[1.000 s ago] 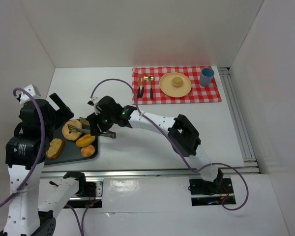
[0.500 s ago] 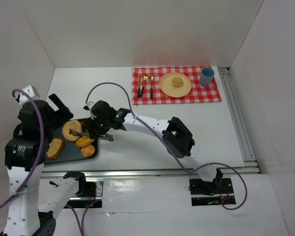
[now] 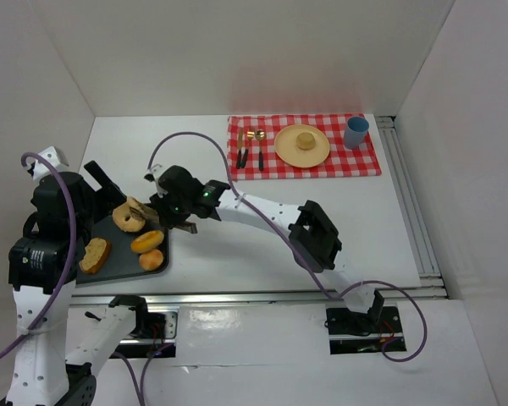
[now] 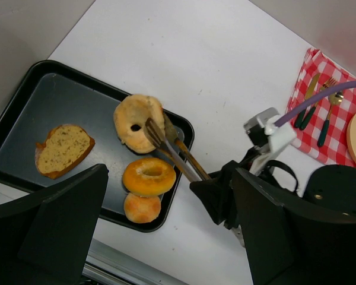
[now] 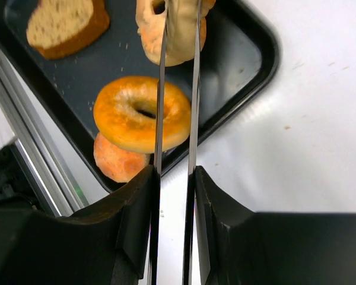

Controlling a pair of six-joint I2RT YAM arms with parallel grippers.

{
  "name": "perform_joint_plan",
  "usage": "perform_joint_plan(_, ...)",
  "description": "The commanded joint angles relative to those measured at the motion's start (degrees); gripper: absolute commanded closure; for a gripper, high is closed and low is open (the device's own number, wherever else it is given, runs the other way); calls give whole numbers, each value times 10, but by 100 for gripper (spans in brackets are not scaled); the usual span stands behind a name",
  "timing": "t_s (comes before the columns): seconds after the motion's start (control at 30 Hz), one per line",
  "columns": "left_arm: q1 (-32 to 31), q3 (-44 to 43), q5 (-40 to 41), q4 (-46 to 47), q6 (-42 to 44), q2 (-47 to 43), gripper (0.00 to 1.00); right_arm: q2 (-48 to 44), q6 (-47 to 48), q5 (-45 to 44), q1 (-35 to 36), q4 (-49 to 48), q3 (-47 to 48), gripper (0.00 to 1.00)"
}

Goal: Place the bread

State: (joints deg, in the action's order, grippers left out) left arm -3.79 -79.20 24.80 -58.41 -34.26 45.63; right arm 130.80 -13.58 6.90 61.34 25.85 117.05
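Right gripper (image 5: pixel 173 178) jaws squeezed nearly shut on tongs (image 4: pixel 155 133), whose tips pinch the pale bagel (image 4: pixel 133 119) over the baking tray (image 4: pixel 24 113). Left gripper (image 4: pixel 166 202) jaws wide apart, empty. Step looks like pickup/transfer. The next move likely needs a steady carry to the yellow plate (image 3: pixel 317 152).

Pale bagel (image 4: pixel 132 120) between tong tips (image 4: pixel 166 146), above dark tray (image 4: pixel 29 113).
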Motion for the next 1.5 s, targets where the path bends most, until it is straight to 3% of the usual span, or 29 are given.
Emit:
perform_joint_plan(0.0,-2,-17,-3,8,16,-1,1,-83,15,-50,-26,-31,25,66)
perform_joint_plan(0.17,-2,-22,3,8,16,-1,1,-133,0,-50,-88,-69,-26,66)
perform_joint_plan(0.43,-2,-17,3,8,21,4,1,-280,-54,-102,-282,-134,-255,66)
perform_joint_plan(0.73,-2,1,-12,18,16,10,1,-296,-59,-104,-436,-146,-325,66)
perform_joint_plan(0.9,-2,1,-18,18,10,10,1,-281,-54,-107,-454,-141,-325,62)
perform_joint_plan(1.13,-2,1,-18,18,10,10,1,-295,-54,-107,-460,-128,-325,38)
perform_joint_plan(1.47,-2,1,-23,18,10,10,1,-412,-25,-194,-438,-94,-345,36)
